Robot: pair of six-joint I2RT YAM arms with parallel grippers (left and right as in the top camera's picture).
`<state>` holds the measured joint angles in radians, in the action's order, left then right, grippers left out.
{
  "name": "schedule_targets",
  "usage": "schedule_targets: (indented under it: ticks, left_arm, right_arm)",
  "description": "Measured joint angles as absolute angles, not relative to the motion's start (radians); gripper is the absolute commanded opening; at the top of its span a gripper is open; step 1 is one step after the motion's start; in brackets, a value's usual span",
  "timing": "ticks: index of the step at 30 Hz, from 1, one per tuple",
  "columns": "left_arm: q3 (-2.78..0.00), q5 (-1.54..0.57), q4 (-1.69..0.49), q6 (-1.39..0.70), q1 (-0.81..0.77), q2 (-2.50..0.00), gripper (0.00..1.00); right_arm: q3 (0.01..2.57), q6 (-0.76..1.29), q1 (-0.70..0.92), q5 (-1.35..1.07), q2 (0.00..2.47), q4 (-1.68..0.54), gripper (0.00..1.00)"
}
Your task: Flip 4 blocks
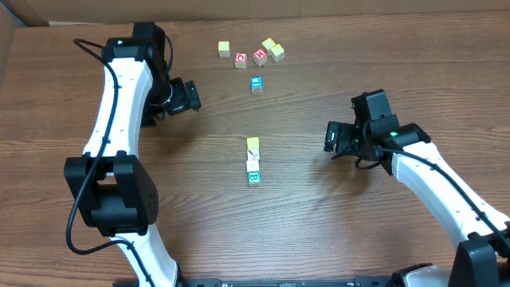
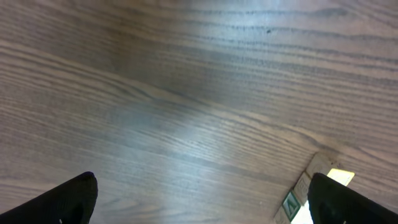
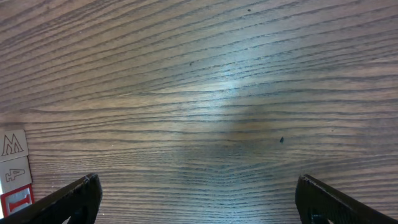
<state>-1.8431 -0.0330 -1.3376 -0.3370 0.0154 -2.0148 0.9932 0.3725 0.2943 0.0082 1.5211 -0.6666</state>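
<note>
The blocks stand in a short row at the table's middle: a yellow-topped block [image 1: 253, 144] at the far end, two white-topped ones [image 1: 253, 167], and one with green print [image 1: 253, 178] at the near end. My left gripper [image 1: 190, 96] hovers to their upper left, open and holding nothing. My right gripper [image 1: 331, 137] is to their right, also open and holding nothing. In the left wrist view my gripper [image 2: 202, 205] is over bare wood, and the row of blocks [image 2: 293, 200] shows beside the right finger [image 2: 348, 205]. The right wrist view has my gripper [image 3: 196, 202] over bare wood and the blocks [image 3: 12, 144] at the left edge.
At the back of the table lie other cubes: a yellow one [image 1: 224, 49], two red-printed ones [image 1: 241, 58] [image 1: 260, 57], two more yellow ones [image 1: 273, 49] and a blue-printed cube [image 1: 256, 83]. A cardboard wall runs along the table's far edge.
</note>
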Motion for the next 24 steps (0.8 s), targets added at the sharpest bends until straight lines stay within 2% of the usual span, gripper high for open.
schedule_targets:
  ticks: [24]
  left_arm:
    - [-1.843, -0.033, -1.327, -0.337, 0.015, -2.015, 1.00]
  right_arm:
    - [0.993, 0.369, 0.294, 0.012, 1.521, -0.667, 1.00]
